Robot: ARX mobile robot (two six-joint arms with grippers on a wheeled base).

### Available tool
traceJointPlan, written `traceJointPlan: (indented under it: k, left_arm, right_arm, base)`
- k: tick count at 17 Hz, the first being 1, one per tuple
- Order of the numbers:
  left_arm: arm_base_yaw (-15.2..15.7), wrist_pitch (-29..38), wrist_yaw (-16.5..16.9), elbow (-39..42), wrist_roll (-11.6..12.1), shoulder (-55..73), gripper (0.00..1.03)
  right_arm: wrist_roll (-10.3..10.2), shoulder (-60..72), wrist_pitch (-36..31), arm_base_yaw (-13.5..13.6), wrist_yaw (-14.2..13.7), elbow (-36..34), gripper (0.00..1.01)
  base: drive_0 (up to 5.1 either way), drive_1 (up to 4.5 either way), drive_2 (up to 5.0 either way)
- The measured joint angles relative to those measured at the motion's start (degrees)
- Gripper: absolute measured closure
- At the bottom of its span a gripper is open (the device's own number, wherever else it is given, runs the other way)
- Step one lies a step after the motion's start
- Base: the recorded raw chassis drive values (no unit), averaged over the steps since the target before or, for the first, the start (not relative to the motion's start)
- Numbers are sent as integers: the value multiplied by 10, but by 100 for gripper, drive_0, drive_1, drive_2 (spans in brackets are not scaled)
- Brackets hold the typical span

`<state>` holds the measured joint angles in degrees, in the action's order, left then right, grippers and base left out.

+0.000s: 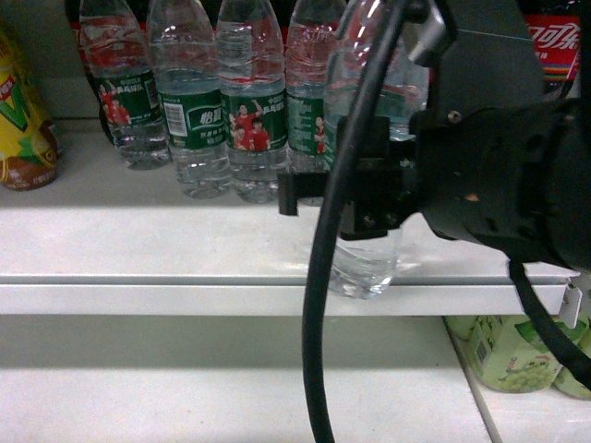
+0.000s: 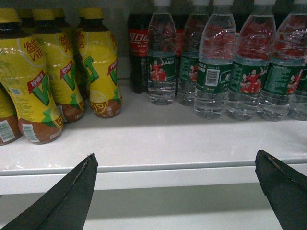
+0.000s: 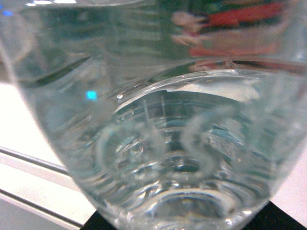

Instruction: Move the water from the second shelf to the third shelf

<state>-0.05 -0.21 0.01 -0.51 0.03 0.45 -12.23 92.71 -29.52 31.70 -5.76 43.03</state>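
Note:
The water (image 1: 366, 263), a clear ribbed bottle with a green label, is held by my right gripper (image 1: 369, 198), which is shut around its middle. Its base shows at the front lip of the white shelf (image 1: 166, 249); I cannot tell whether it rests there. In the right wrist view the water (image 3: 158, 143) fills the frame, with the white shelf edge showing at the left and the black fingers (image 3: 285, 219) at the bottom edge. My left gripper (image 2: 175, 160) hangs open and empty in front of the shelf edge (image 2: 168, 167), well short of the bottles.
Several more water bottles (image 1: 254, 111) (image 2: 211, 67) stand in a row at the shelf's back. Yellow lemon-tea bottles (image 2: 48, 72) (image 1: 23, 120) crowd the left, with cola bottles (image 2: 139, 48) behind. Green bottles (image 1: 517, 355) stand on the lower shelf (image 1: 185, 388) at the right. A black cable (image 1: 323, 277) hangs across the head view.

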Motion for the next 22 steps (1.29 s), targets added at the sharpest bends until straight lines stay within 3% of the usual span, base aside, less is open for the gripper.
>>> traceJointPlan:
  k: [4, 7, 10, 13, 15, 22]
  left_arm:
    - [0, 0, 0, 0, 0, 0, 5]
    - [0, 0, 0, 0, 0, 0, 5]
    - [0, 0, 0, 0, 0, 0, 5]
    - [0, 0, 0, 0, 0, 0, 5]
    - [0, 0, 0, 0, 0, 0, 5]
    - [0, 0, 0, 0, 0, 0, 5]
  right_arm:
    - [21, -101, -11, -28, 6, -89, 62]
    - [49, -186, -2, -79, 12, -147, 62]
    - [77, -280, 34, -138, 38, -200, 62]
    - [89, -377, 81, -195, 78, -234, 62]
    - [93, -444, 126, -222, 89, -253, 62]
    - [95, -645, 242, -255, 76, -265, 62]
  base:
    - [0, 0, 0]
    - [0, 0, 0]
    - [0, 0, 0]
    - [0, 0, 0]
    - [0, 0, 0]
    - [0, 0, 0]
